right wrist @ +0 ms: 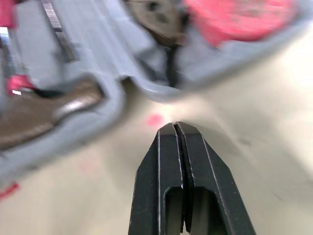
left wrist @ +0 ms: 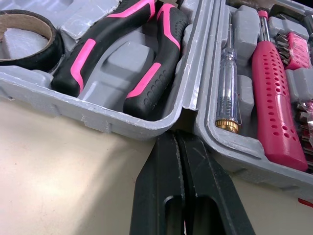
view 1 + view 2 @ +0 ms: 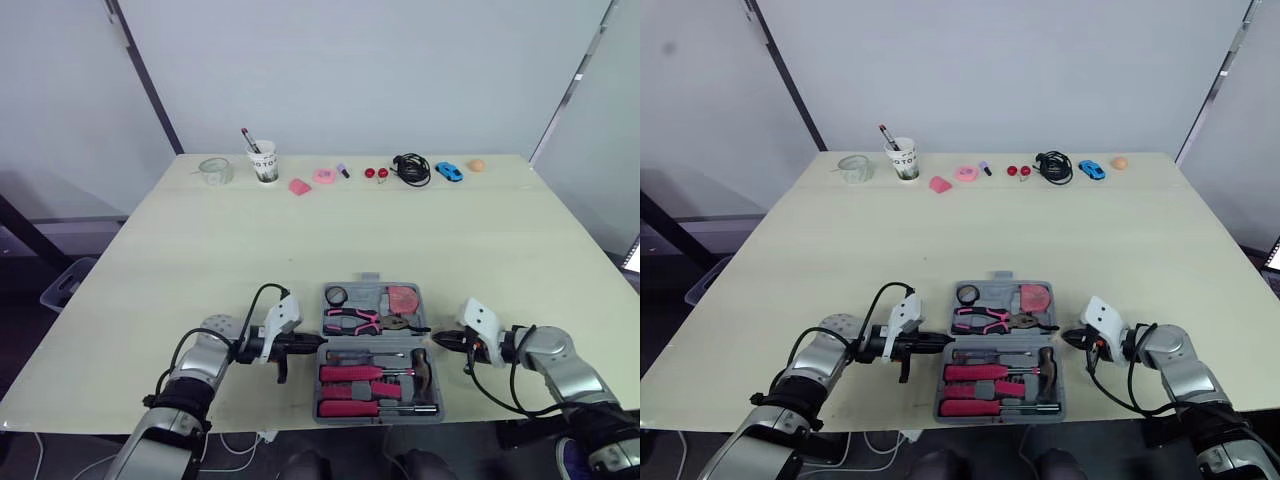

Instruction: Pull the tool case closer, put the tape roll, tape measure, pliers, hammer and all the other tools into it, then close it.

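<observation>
The grey tool case (image 3: 382, 352) lies open near the table's front edge. Its far half holds the tape roll (image 3: 336, 296), pink-handled pliers (image 3: 350, 320) and a pink tape measure (image 3: 404, 298). Its near half holds pink screwdrivers (image 3: 352, 374) and the hammer (image 3: 420, 366). My left gripper (image 3: 312, 346) is shut, its tip touching the case's left side at the hinge notch (image 2: 177, 131). My right gripper (image 3: 436, 341) is shut, its tip close to the case's right side (image 1: 146, 95), a small gap apart.
Along the far edge stand a clear glass (image 3: 214, 170), a cup with pens (image 3: 264, 161), pink items (image 3: 312, 180), a black cable (image 3: 411, 168), a blue toy car (image 3: 449, 172) and an orange ball (image 3: 478, 164). Open tabletop (image 3: 330, 235) lies between them and the case.
</observation>
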Controlling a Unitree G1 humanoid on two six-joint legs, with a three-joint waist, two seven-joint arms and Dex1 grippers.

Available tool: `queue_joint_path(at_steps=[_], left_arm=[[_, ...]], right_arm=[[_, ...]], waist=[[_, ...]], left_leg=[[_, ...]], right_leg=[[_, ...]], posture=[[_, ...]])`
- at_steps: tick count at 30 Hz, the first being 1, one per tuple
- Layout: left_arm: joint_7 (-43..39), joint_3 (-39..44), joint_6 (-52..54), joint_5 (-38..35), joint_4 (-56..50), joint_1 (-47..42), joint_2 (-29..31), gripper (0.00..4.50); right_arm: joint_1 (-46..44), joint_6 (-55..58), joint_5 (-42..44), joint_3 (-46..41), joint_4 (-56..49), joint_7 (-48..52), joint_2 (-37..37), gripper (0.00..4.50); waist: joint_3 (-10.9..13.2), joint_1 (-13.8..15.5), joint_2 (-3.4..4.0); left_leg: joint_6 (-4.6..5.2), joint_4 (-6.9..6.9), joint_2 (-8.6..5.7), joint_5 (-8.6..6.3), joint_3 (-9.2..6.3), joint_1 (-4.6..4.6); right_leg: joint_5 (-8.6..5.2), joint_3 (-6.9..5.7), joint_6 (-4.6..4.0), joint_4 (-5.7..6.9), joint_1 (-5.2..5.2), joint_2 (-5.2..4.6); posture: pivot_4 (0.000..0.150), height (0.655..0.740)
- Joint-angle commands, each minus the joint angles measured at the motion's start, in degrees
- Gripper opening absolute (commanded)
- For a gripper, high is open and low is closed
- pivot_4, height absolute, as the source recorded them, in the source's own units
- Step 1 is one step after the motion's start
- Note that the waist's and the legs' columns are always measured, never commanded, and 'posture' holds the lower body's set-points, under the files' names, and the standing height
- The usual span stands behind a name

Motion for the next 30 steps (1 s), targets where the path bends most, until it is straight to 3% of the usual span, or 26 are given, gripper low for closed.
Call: queue_joint_path(at_steps=[1,3,6,12,13,22,30], left_arm=[[2.3,6.1,2.6,-5.4,-8.4,2.6,2.1,0.05],[2.5,7.5,2.8,-7.8,-14.4,4.8,2.5,0.05],[0.9,6.7,3.3,-9.1,-20.8,8.1,3.6,0.00],[-1.5,2.7,6.8,-11.5,-32.3,14.1,5.0,0.00],[-1.9,1.2,7.0,-10.6,-33.4,14.9,5.5,0.00],[-0.9,-7.2,9.8,-5.2,-34.1,15.8,7.3,0.00],[1.5,-9.7,7.6,-0.8,-29.8,15.2,7.2,0.00]], right_arm=[[-2.4,2.7,5.4,-6.2,0.1,-0.5,-0.5,0.00],[-3.5,5.7,8.1,-7.5,0.6,1.4,-0.7,0.00],[-5.8,10.2,10.7,-8.7,2.1,2.8,-0.3,0.81],[-13.8,26.8,15.2,-7.9,6.8,4.7,1.1,3.71],[-15.6,28.2,15.0,-7.0,8.5,5.3,1.8,4.38],[-29.3,29.1,9.1,-1.6,29.6,6.1,8.3,4.38],[-37.2,29.1,9.0,-5.1,44.0,7.3,14.1,4.38]], waist=[[0.1,-0.6,0.00],[0.1,-0.9,-0.02],[0.2,-0.8,-0.03],[0.2,-0.8,0.00],[0.2,-0.7,0.01],[0.2,-0.8,0.08],[0.2,-1.0,0.10]], left_leg=[[0.00,-0.01,0.02,0.00,-0.04,-0.01],[0.00,-0.02,0.08,0.00,-0.09,-0.04],[0.00,-0.01,0.25,0.00,-0.06,-0.03],[-0.01,-0.04,0.29,0.00,0.05,-0.02],[-0.01,-0.05,0.29,0.00,0.04,-0.02],[0.00,-0.07,0.19,0.00,0.08,-0.04],[0.00,-0.07,0.17,0.00,0.11,-0.01]], right_leg=[[0.00,0.00,0.00,0.01,-0.01,0.01],[0.00,0.00,0.00,0.01,-0.04,0.01],[0.01,0.00,0.00,-0.01,-0.03,-0.01],[0.01,0.07,-0.01,-0.06,-0.04,-0.02],[0.01,0.06,-0.02,-0.06,-0.04,0.00],[0.01,0.06,-0.02,-0.06,-0.10,0.04],[0.01,0.06,-0.02,-0.05,-0.09,0.03]], posture=[[0.150,0.7400],[0.150,0.7400],[0.150,0.7400],[0.150,0.7400],[0.150,0.7400],[0.150,0.7400],[0.150,0.7400]])
